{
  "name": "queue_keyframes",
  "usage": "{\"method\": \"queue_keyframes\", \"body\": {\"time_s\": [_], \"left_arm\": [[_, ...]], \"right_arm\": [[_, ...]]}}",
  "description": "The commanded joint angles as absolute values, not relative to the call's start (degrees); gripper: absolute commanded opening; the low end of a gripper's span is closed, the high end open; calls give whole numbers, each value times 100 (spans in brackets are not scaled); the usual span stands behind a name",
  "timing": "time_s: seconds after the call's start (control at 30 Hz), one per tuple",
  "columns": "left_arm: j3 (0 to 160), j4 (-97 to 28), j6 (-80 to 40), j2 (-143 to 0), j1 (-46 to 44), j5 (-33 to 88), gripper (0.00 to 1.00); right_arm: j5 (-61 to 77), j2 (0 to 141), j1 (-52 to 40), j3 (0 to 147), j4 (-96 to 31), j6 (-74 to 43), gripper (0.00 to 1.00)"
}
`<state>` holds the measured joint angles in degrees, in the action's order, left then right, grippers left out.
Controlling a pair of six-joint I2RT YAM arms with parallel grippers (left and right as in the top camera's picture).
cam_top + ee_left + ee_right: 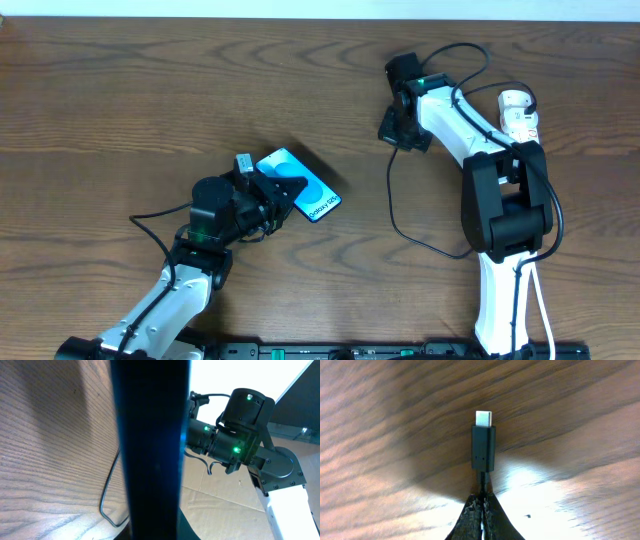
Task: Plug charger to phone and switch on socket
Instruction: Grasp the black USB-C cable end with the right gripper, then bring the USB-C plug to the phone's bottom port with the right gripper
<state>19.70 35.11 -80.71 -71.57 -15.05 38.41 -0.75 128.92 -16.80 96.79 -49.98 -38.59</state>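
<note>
Overhead, phone (310, 195): mid-frame, angled, screen up
Left gripper (268, 192): clamped on the phone's left end
Right gripper (395, 126): upper middle, pinching the charger (483, 450) cable right behind its tip
Socket (518, 112): upper right, half under the right arm (465, 135)

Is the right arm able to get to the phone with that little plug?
Probably yes. The right gripper pinches the charger just behind its tip, and only bare table lies between it and the phone, which the left gripper holds.
</note>
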Motion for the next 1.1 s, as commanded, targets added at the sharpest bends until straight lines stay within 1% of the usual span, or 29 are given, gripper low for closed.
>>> {"method": "queue_keyframes", "body": {"time_s": [0.0, 0.07, 0.13, 0.3, 0.47, 0.67, 0.87, 0.97, 1.07], "left_arm": [[2110, 3601, -7929, -7074, -1485, 3837, 7], [2110, 3601, -7929, -7074, -1485, 3863, 7], [2110, 3603, -7924, -7072, -1485, 4016, 7], [2112, 3627, -7728, -7074, -1479, 4296, 7], [2112, 3809, -7533, -7074, -1479, 4340, 7], [2112, 4663, -7303, -7074, -1481, 4464, 7], [2193, 4751, -7140, -7135, -1479, 4657, 8], [2397, 4770, -7046, -7334, -1479, 4866, 7], [2652, 5103, -6919, -7642, -1479, 5144, 7]], "right_arm": [[1435, 13522, -1715, 9428, -5103, -2519, 1], [2408, 13419, -1671, 9614, -5216, -1750, 1], [2757, 13207, -1643, 9664, -5295, -1385, 1], [2823, 12420, -1610, 9664, -5686, -582, 1], [2814, 11351, -1568, 9664, -6368, 272, 1], [2805, 10036, -1535, 9662, -7111, 633, 1], [3212, 8799, -1540, 9642, -7883, 1608, 1], [3208, 8283, -1546, 9502, -8128, 1809, 1], [3208, 7817, -1568, 9102, -8235, 1806, 1]]}}
